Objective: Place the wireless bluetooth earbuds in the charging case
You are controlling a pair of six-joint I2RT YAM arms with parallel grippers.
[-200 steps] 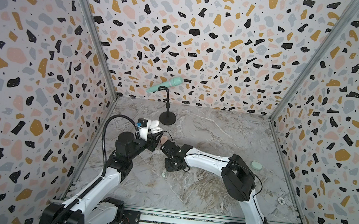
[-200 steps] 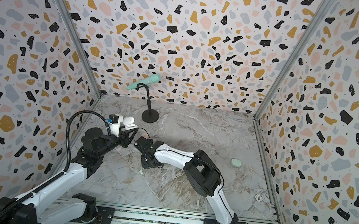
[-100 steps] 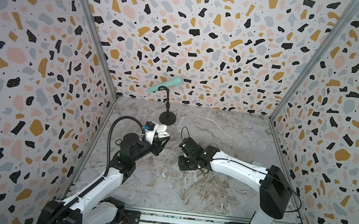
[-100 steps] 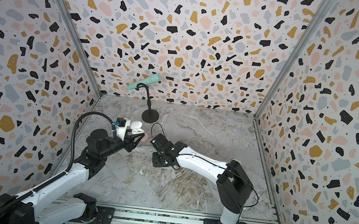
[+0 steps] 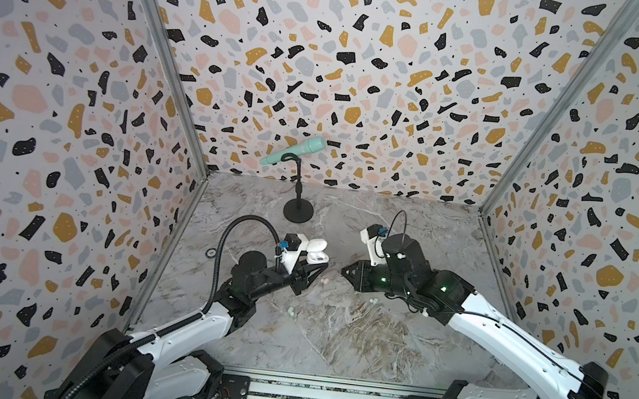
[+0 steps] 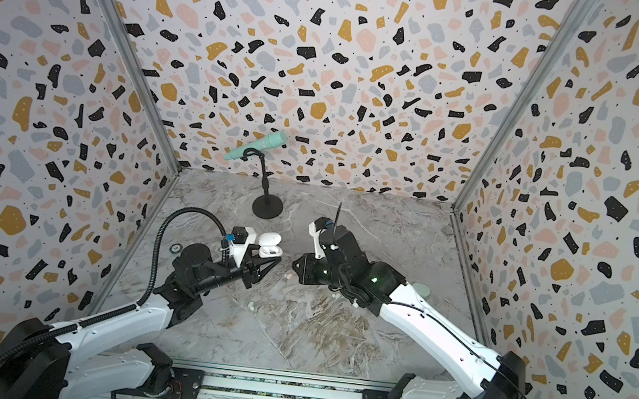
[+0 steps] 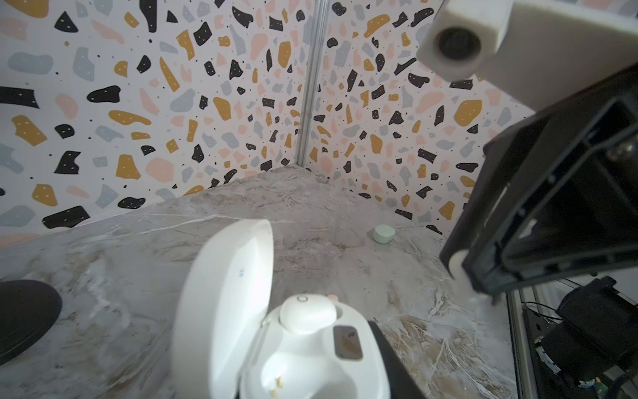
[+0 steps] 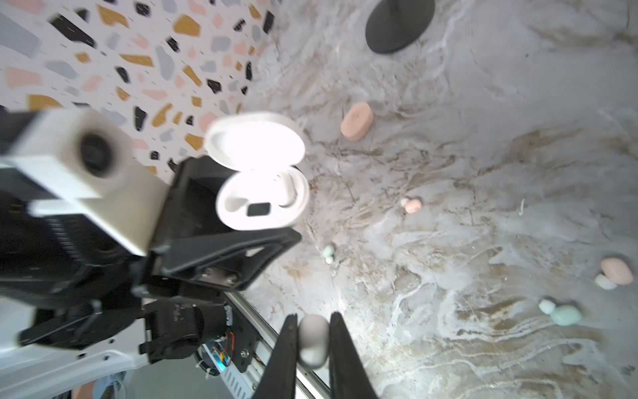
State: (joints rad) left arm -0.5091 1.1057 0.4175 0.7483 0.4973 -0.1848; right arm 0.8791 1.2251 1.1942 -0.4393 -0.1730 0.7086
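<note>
My left gripper [image 5: 312, 267] is shut on the white charging case [image 5: 317, 252], holding it above the table with its lid up. In the left wrist view the charging case [image 7: 348, 376] holds one white earbud [image 7: 307, 314]; the socket beside it [image 7: 276, 380] is empty and shows gold contacts. My right gripper [image 8: 313, 317] is shut on another white earbud [image 8: 313, 340], a short way right of the case in both top views. Loose earbuds lie on the marble: pink ones [image 8: 412, 206] [image 8: 616, 271] and mint ones [image 8: 328, 254] [image 8: 564, 314].
A mint microphone [image 5: 295, 151] on a black stand [image 5: 298, 210] is at the back centre. A shut pink case [image 8: 356, 121] and a mint case [image 7: 384, 234] lie on the table. Patterned walls close in three sides; a metal rail [image 5: 325, 394] runs along the front.
My right arm has swung out to the right, lifting its gripper higher above the table. My left gripper has moved right with the open case.
</note>
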